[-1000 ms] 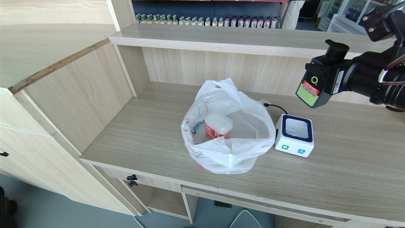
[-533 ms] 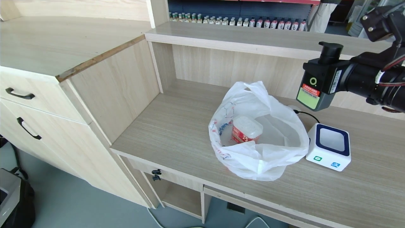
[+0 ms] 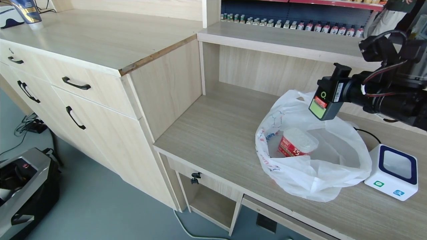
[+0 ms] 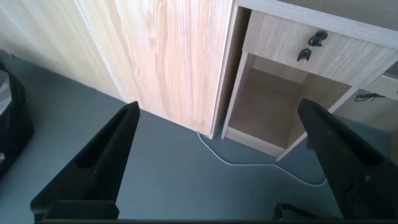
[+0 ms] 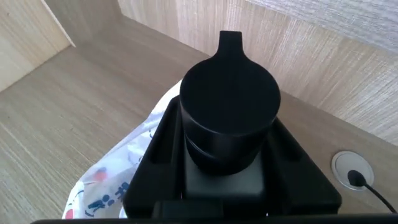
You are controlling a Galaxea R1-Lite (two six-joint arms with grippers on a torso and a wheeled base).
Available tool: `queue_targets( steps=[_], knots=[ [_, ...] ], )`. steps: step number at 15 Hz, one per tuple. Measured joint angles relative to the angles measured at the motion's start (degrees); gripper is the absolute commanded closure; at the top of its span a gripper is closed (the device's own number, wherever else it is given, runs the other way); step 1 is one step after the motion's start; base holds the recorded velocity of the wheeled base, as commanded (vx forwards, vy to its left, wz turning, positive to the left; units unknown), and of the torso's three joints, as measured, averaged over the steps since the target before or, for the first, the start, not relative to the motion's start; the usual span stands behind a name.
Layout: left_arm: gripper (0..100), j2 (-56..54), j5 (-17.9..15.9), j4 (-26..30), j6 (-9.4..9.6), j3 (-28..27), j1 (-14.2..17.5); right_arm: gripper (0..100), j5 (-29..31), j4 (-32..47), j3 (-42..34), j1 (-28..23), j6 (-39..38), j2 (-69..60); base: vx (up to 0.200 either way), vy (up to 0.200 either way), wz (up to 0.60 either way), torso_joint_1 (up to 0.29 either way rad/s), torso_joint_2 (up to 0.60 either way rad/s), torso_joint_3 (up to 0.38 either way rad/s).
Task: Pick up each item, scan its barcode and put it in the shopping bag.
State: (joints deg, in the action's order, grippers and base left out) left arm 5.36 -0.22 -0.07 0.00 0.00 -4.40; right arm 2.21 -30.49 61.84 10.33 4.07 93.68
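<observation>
A: Which step, then?

B: Looks like bagging the second item. Starting left: see the left claw (image 4: 217,109) hanging low over the grey floor, spread wide, gripping nothing. Then find one red-and-white tub (image 3: 297,145) lying inside the shopping bag (image 3: 320,173), so count that one as scanned and bagged, most likely.

A: And farther right?

B: Note the right claw (image 5: 230,155) pressed together on a black pump bottle, held in the air just above the bag's far rim. Beyond that, spot a white reader box (image 3: 395,171) right against the bag.

A: Calls for what next?

B: Probably for lowering the held bottle into the bag. Means bringing the right claw down into the bag first, then opening it.

A: And the surroundings?

B: From the left: a black-and-silver case (image 3: 23,186) on the floor, pale wooden drawers (image 3: 76,96) with dark handles, the wood-grain counter set lower in a recess, a small dark lock fitting (image 3: 195,176) under its edge, and rows of small bottles (image 3: 290,26) on a shop shelf behind.
</observation>
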Motion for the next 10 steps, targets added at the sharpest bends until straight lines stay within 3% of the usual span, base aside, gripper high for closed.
queue_targets(
  steps=[2,10],
  knots=[
    [0,0.0,0.0,0.0,0.0,0.0,0.0,100,-3.0,0.2,1.2,-1.8,-0.7,2.8,0.0,0.0,0.0,0.0,0.0,0.0],
    [0,0.0,0.0,0.0,0.0,0.0,0.0,100,-5.6,0.5,-0.9,-3.5,-1.3,6.8,0.0,0.0,0.0,0.0,0.0,0.0]
  ],
)
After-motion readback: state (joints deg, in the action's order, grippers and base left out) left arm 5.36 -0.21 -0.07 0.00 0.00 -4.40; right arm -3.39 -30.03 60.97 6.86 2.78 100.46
